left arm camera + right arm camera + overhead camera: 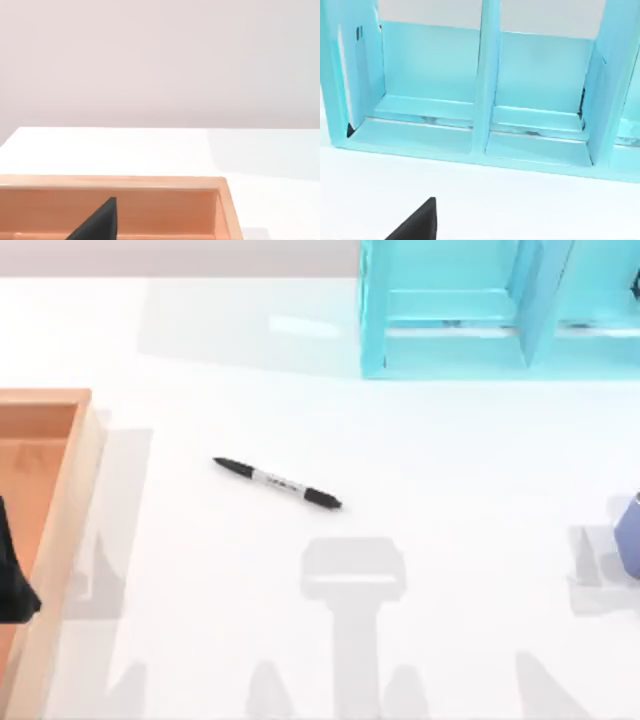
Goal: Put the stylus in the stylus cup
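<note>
Jaws' state on either arm cannot be told — stylus (278, 483) lies free, stylus cup (630, 535) cut off at right.

open bench (440, 460) surrounds the stylus (277, 483); turquoise shelf (450, 310) blocks upper right, wooden tray (60, 520) the left edge.

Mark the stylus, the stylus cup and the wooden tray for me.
stylus (277, 483): top view, on its white-grey middle band.
stylus cup (630, 532): top view, on its blue side wall at the table's right edge.
wooden tray (70, 495): top view, on its right-hand rim.
</note>
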